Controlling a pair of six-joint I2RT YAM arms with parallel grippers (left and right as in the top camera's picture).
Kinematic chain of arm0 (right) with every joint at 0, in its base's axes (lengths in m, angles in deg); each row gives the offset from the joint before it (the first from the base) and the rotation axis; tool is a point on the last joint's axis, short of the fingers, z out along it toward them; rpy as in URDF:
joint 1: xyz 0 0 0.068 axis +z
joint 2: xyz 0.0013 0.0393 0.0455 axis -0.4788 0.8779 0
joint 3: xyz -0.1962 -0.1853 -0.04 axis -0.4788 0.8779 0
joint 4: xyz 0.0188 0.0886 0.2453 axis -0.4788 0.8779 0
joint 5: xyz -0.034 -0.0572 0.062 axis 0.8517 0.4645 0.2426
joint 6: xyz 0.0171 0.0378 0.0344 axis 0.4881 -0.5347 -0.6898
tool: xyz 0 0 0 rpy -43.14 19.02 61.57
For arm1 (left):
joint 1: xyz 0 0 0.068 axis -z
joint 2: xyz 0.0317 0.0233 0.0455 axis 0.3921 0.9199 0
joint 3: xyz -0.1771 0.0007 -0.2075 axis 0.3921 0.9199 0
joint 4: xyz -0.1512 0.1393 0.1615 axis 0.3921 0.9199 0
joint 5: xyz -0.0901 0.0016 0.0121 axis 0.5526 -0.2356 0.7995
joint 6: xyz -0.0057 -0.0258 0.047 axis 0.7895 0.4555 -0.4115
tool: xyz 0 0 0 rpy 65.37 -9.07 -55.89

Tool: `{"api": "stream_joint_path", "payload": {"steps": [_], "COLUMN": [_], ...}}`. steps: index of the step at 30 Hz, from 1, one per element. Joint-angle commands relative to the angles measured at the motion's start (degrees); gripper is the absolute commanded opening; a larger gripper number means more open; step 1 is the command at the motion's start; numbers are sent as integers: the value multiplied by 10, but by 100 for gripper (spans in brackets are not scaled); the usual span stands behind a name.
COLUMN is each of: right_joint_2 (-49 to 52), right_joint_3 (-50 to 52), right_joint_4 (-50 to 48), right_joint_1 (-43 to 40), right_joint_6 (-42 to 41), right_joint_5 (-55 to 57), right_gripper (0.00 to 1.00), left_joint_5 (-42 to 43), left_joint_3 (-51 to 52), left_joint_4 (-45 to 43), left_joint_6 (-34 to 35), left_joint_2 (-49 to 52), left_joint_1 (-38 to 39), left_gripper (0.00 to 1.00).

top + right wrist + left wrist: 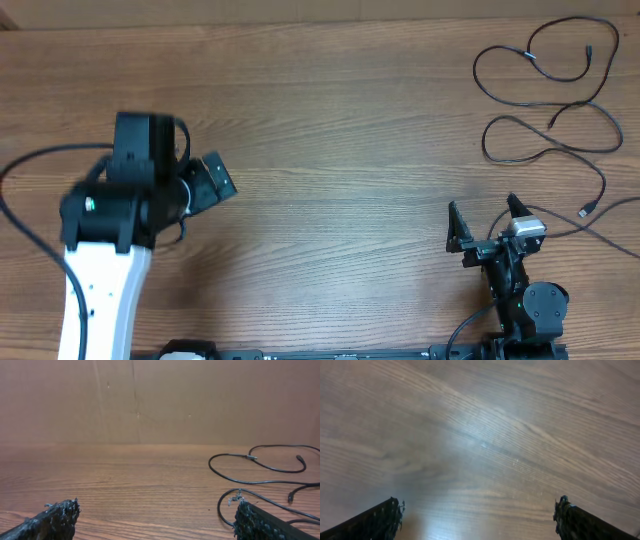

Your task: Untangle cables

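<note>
The left gripper (479, 510) is held wide open over bare wood of the table (330, 120); nothing is seen between its fingers and nothing is touched by them. The right gripper (483, 215) is likewise spread wide and empty, well above the table near its front edge. The cables (486, 138) are laid out in loose, open loops at the far right of the table, beyond the right gripper and well apart from the left arm; a small plug (587, 210) is seen at one end, just to the right of the right gripper. From overhead the whole run of loops and both arms are taken in at once, though the left gripper is blurred there. From the right wrist, the cables (250, 482) are shown flat on the wood, with one strand curving just beside the tip of the right-hand finger (260, 522); it is not touched. A plain brown wall (150, 400) behind the table is shown only there. In the left wrist view only wood grain is presented.
</note>
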Motion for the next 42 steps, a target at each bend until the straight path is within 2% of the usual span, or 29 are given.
{"api": "stream_joint_path", "payload": {"steps": [1,6,10,15,21,32,42], "right_joint_2": [-6,-6,-6,-6,-6,-6,-6], "right_joint_3": [6,6,6,6,6,6,6], "right_joint_4": [-3,-3,-3,-3,-3,-3,-3], "right_joint_1": [3,3,3,3,3,3,3], "right_joint_6": [2,2,2,2,2,2,2], "right_joint_5": [7,7,7,7,7,7,7], "right_gripper": [100,100,100,100,100,100,100], "left_joint_5": [40,127,143,136,138,139,141], "left_joint_3": [77,164,228,290,337,345,345], "left_joint_4": [-71,-190,-263,-280,-321,-382,-390], "left_joint_6": [-88,-175,-191,-193,-282,-287,-287], "left_joint_2": [-55,-111,-151,-208,-274,-252,-232], "left_joint_1": [-1,-1,-1,-4,-11,-15,-15], "left_gripper": [100,99,100,100,100,100,100]}}
